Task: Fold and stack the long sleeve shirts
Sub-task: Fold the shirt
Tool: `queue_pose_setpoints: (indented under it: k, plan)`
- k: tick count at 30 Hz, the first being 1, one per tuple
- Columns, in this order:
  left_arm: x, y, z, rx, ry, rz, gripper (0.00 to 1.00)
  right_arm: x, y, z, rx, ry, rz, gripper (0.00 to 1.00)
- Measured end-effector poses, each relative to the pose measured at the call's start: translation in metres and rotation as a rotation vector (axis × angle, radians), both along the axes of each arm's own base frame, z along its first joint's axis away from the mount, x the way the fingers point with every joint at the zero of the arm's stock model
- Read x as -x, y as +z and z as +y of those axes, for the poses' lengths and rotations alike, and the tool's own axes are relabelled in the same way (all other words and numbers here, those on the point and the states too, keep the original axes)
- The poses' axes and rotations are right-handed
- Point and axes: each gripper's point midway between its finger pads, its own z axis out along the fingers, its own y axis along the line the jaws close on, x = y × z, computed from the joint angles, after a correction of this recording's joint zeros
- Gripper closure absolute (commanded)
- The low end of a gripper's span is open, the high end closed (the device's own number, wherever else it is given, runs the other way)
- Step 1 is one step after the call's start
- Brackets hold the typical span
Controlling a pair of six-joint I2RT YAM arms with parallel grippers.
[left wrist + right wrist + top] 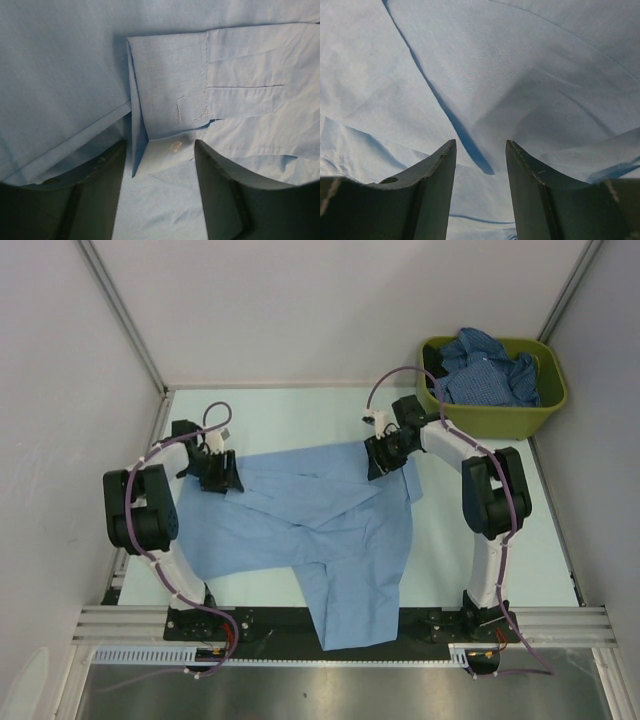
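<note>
A light blue shirt point(320, 530) lies spread and rumpled across the middle of the bench point(300, 410), one end reaching over the near edge between the two arm bases; its far left corner sits under the left arm point(140, 510), its far right corner under the right arm point(490, 490). The left jaws stand spread just above the cloth, gripping nothing; in the left wrist view a folded-back cuff point(170, 85) lies just ahead of them, its stitched buttonhole showing, with a pale button point(176, 146) between the fingertips. The right jaws are likewise parted over flat cloth, holding nothing; a long crease point(445, 110) runs toward the gap between them. At the bench's far right corner, well apart from the shirt, an olive bin point(490, 425) holds darker blue shirts point(490, 370) in a heap.
</note>
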Motion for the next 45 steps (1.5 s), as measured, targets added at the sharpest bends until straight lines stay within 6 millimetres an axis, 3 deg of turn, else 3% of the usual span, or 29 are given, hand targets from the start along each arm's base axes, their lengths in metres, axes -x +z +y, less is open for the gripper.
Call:
queue_pose_setpoints:
  k: [3, 4, 6, 7, 12, 15, 18, 21, 24, 28, 34, 38, 40, 45]
  plan:
    - [0.000, -0.001, -0.002, 0.002, -0.016, -0.002, 0.60, 0.000, -0.003, 0.000, 0.002, 0.000, 0.005, 0.51]
    - [0.000, -0.001, -0.003, 0.006, -0.022, -0.007, 0.72, -0.001, -0.002, -0.001, 0.002, -0.002, 0.004, 0.51]
    - [-0.001, 0.000, -0.006, 0.017, -0.035, -0.014, 0.85, -0.001, -0.002, -0.001, 0.001, -0.002, 0.001, 0.50]
    - [-0.001, 0.001, -0.007, 0.021, -0.032, -0.014, 0.97, -0.001, -0.002, -0.001, 0.001, -0.004, 0.002, 0.50]
    - [-0.004, 0.016, -0.003, 0.015, -0.023, -0.058, 1.00, -0.003, -0.003, -0.004, 0.004, -0.011, 0.000, 0.50]
    - [-0.007, 0.029, 0.011, 0.004, 0.016, -0.097, 1.00, -0.005, -0.003, -0.008, 0.008, -0.021, -0.001, 0.50]
    - [-0.009, 0.032, 0.031, -0.015, 0.069, -0.108, 0.92, -0.006, -0.003, -0.010, 0.010, -0.027, -0.002, 0.50]
    - [-0.008, 0.027, 0.039, -0.019, 0.096, -0.097, 0.68, -0.007, -0.003, -0.011, 0.011, -0.029, -0.002, 0.50]
    - [-0.005, 0.020, 0.038, -0.017, 0.100, -0.077, 0.50, -0.007, -0.003, -0.012, 0.012, -0.031, -0.002, 0.50]
    - [0.000, 0.016, 0.043, -0.031, 0.116, -0.059, 0.43, -0.004, 0.000, -0.011, 0.016, -0.027, -0.002, 0.50]
    - [0.015, 0.028, 0.084, -0.173, 0.107, -0.103, 0.38, 0.002, 0.020, -0.010, 0.061, 0.006, -0.090, 0.52]
    - [0.011, 0.038, 0.094, -0.242, 0.027, -0.152, 0.35, 0.000, 0.013, -0.011, 0.105, 0.013, -0.115, 0.53]
    - [-0.001, 0.045, 0.100, -0.264, -0.016, -0.173, 0.35, -0.006, 0.005, -0.017, 0.135, 0.005, -0.123, 0.53]
    - [-0.072, 0.073, 0.124, -0.314, -0.124, -0.302, 0.35, -0.015, -0.005, -0.026, 0.165, -0.004, -0.126, 0.52]
